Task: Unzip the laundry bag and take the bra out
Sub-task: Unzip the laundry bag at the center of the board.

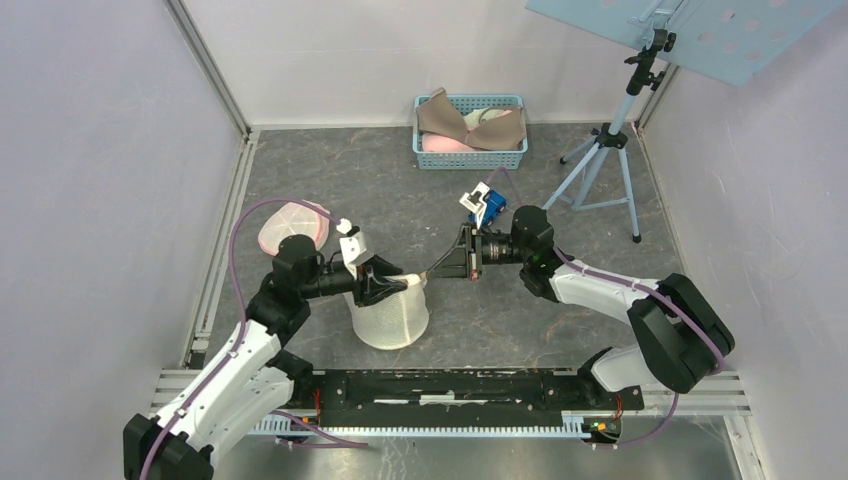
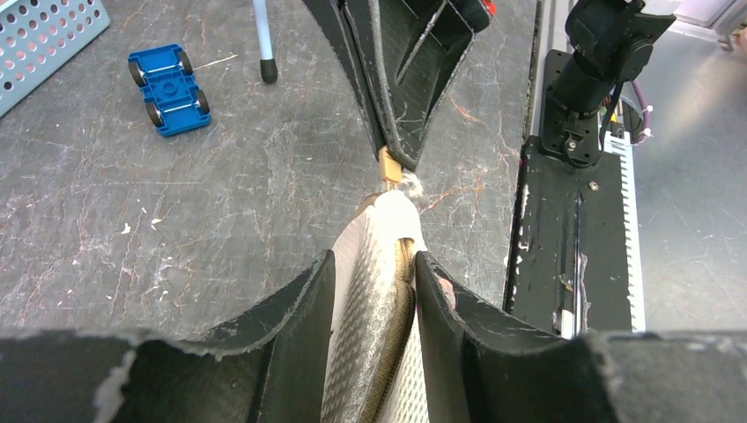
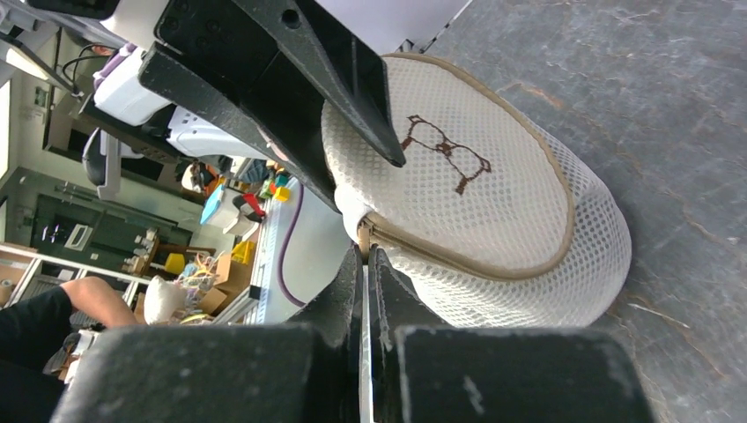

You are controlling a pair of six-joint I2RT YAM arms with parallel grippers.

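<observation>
The white mesh laundry bag (image 1: 392, 318) is held over the dark table between the arms, with a tan zipper round its lid. My left gripper (image 1: 398, 284) is shut on the bag's top edge; in the left wrist view (image 2: 374, 264) mesh fabric and zipper tape (image 2: 379, 308) are pinched between the fingers. My right gripper (image 1: 434, 271) is shut on the tan zipper pull (image 2: 388, 167) at the bag's right rim. In the right wrist view (image 3: 364, 251) the pull (image 3: 363, 236) sits at the fingertips and the bag's lid (image 3: 476, 194) looks zipped. The bag's contents are hidden.
A second mesh bag with a pink rim (image 1: 293, 226) lies behind the left arm. A blue basket (image 1: 470, 152) holding bras stands at the back. A blue toy car (image 1: 487, 206) (image 2: 169, 90) lies behind the right gripper. A tripod (image 1: 607, 150) stands at the back right.
</observation>
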